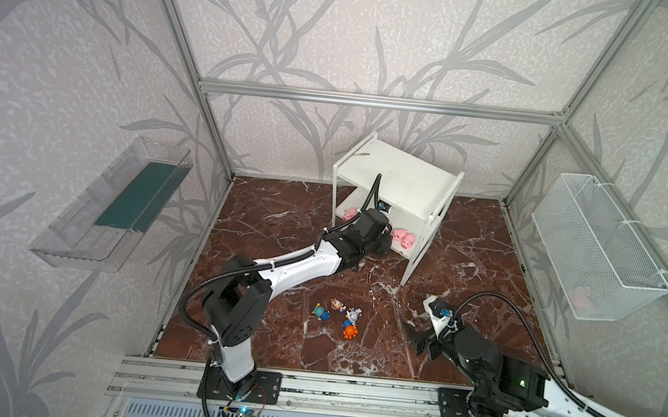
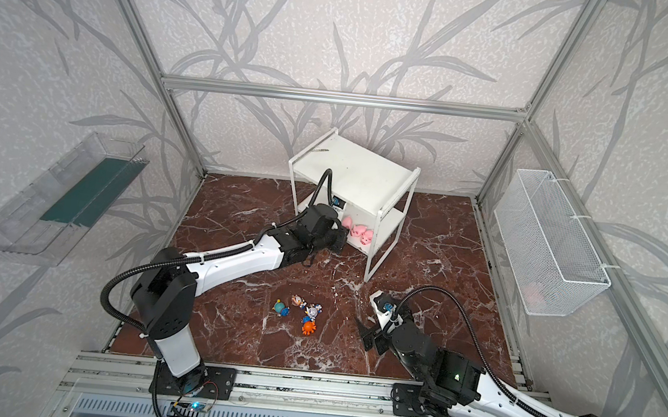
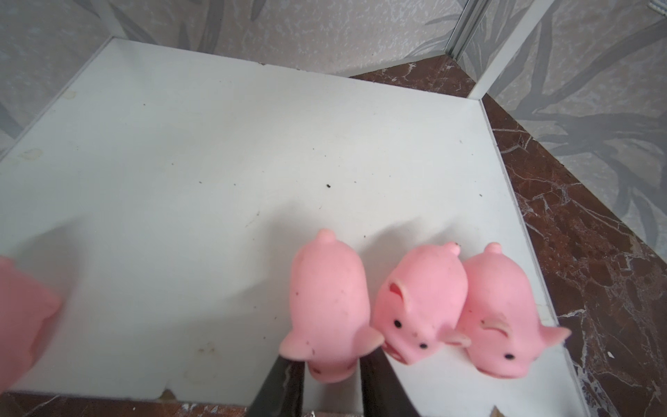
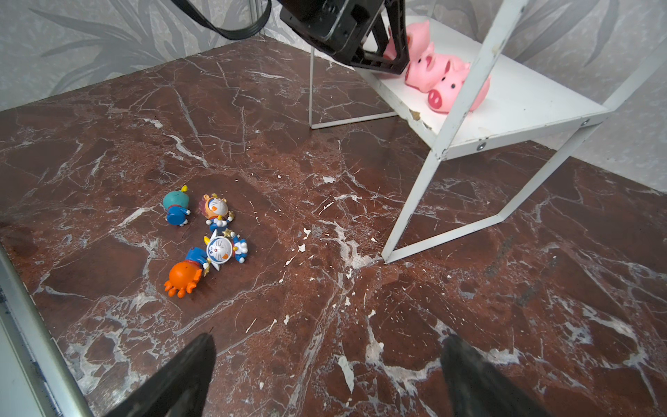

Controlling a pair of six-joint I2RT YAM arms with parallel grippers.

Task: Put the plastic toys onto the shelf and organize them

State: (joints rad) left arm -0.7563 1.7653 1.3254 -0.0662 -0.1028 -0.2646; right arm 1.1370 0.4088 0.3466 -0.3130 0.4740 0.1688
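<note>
Closest to the front, the right gripper (image 4: pixel 328 339) hangs just over the marble tabletop (image 4: pixel 361 216) with its fingers spread wide and nothing between them. A bit past it, out in the open on the marble, the four little cartoon figurines sit in a loose bunch. The orange-headed figurine (image 4: pixel 182 276) is nearest and pressed up against the white-gold figurine (image 4: pixel 223 249). The teal-headed figurine (image 4: pixel 175 207) and brown-maned figurine (image 4: pixel 216 209) are side by side just behind those. Further back is the white shelf (image 1: pixel 402 174), standing on the marble close to the back wall, with all four pink pigs on its lower board (image 4: pixel 523 101). Three are packed together in a row at the right end, snouts facing forward: the first pig (image 3: pixel 326 299), the middle pig (image 3: pixel 420 299) and the end pig (image 3: pixel 501 310). The lone pig (image 1: pixel 350 213) sits well apart at the left end. The left gripper (image 3: pixel 326 355) reaches into that lower tier with a finger on each side of the first pig's snout. Honestly can't tell if it's pinching the pig or just off it.
</note>
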